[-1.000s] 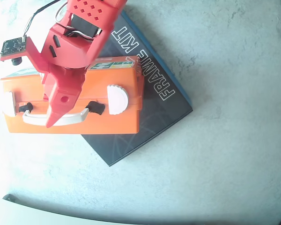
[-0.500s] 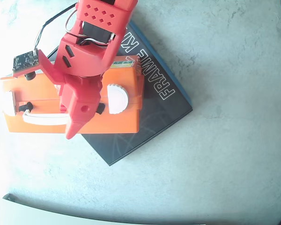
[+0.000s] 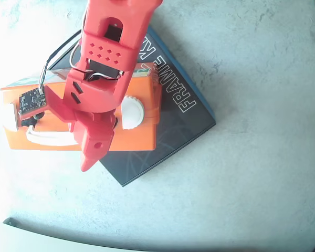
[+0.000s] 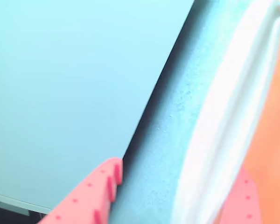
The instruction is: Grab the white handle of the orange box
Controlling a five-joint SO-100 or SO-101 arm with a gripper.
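The orange box (image 3: 143,134) lies on the grey table, partly on a black flat box. Its white handle (image 3: 48,138) runs along the box's near long side; its right part is hidden under the arm. My red gripper (image 3: 92,156) points down over that side, at the handle. In the wrist view the white handle (image 4: 226,135) runs between my two red fingers, close to the right finger (image 4: 245,200) and far from the left finger (image 4: 100,189). The jaws stand open around it. The orange box (image 4: 275,140) shows at the right edge.
A black "FRAME KIT" box (image 3: 181,118) lies under the orange box's right end. A round white latch (image 3: 132,112) sits on the box beside the arm. A pale flat board (image 3: 37,242) lies at the bottom left, and also fills the wrist view's left (image 4: 70,93).
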